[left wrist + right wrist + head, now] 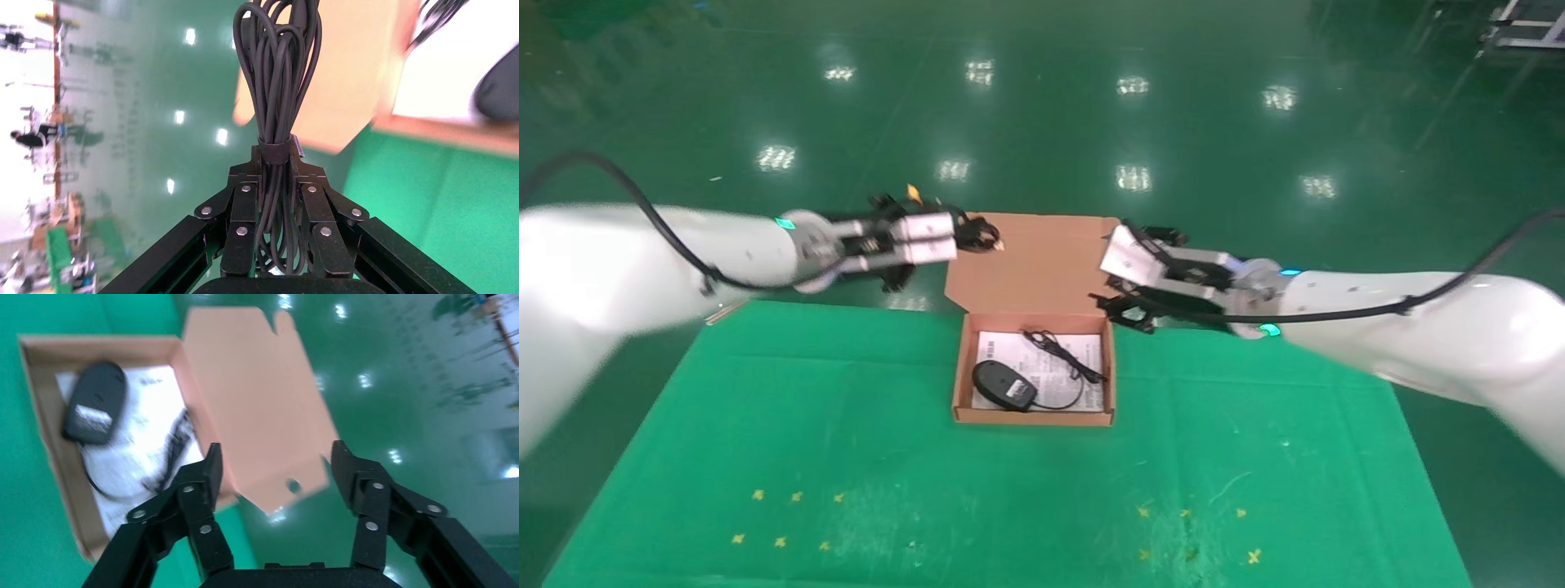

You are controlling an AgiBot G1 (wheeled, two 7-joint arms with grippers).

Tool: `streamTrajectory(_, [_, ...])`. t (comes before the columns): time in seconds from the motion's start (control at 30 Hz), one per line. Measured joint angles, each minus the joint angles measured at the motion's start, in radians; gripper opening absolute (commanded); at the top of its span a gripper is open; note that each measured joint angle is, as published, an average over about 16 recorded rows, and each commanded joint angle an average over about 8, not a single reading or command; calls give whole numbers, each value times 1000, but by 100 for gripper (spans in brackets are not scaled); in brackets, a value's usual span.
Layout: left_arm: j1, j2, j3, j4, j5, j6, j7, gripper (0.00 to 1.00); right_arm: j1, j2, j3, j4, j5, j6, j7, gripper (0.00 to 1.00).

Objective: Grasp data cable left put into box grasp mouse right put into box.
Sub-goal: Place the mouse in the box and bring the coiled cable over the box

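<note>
My left gripper is shut on the data cable, a tied bundle of black loops. It holds the bundle in the air over the left edge of the open lid. In the left wrist view the bundle stands out from between the closed fingers. The cardboard box lies open on the green table. The black mouse and its loose cord lie in the box on the white sheet. My right gripper is open and empty beside the lid's right edge. In the right wrist view it is above the lid, with the mouse off to the left.
The box lid stands open behind the box, between the two grippers. The green table mat spreads around the box, with small yellow marks near its front. A shiny green floor lies beyond the table's far edge.
</note>
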Motion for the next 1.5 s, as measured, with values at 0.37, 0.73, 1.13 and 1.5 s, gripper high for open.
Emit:
streamTrajectory(0.37, [101, 109, 38, 77, -120, -144, 148, 0, 83, 237, -93, 301, -93, 76, 146, 100])
streamTrajectory(0.73, [147, 129, 141, 98, -253, -202, 243, 11, 158, 332, -186, 435, -182, 101, 278, 100])
streamTrajectory(1.13, [152, 131, 199, 105, -316, -212, 268, 100, 193, 343, -231, 459, -227, 108, 340, 100])
streamTrajectory(1.5, [140, 106, 194, 71, -315, -216, 262, 100, 195, 342, -226, 457, -227, 110, 335, 100])
